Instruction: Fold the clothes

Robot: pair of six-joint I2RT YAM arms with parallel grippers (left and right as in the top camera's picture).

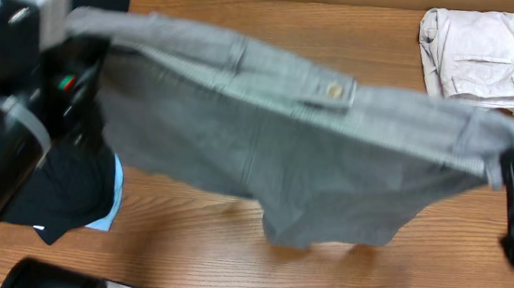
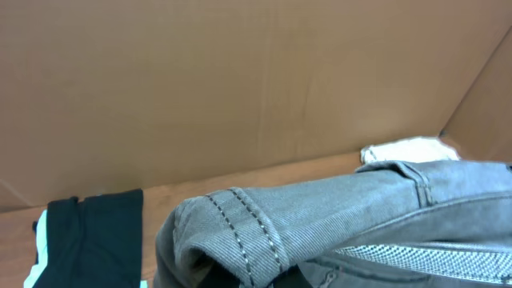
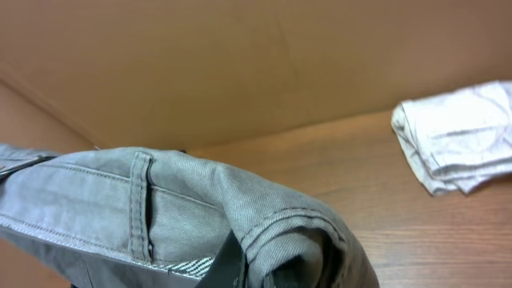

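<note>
The grey shorts (image 1: 313, 140) hang stretched in the air across the table, waistband along the top, a waistband button near the middle, legs hanging down. My left gripper (image 1: 77, 49) is shut on the left waistband corner; the left wrist view shows the stitched grey waistband (image 2: 256, 232) bunched over the fingers. My right gripper (image 1: 513, 178) is shut on the right waistband corner; the right wrist view shows the grey fabric with a belt loop (image 3: 240, 216) draped over a dark finger.
Folded cream shorts (image 1: 488, 60) lie at the back right, also seen in the right wrist view (image 3: 456, 144). A black garment with light-blue trim (image 1: 66, 188) lies at the left under my left arm, also in the left wrist view (image 2: 88, 236). A brown cardboard wall (image 2: 240, 80) stands behind the wooden table (image 1: 192, 250).
</note>
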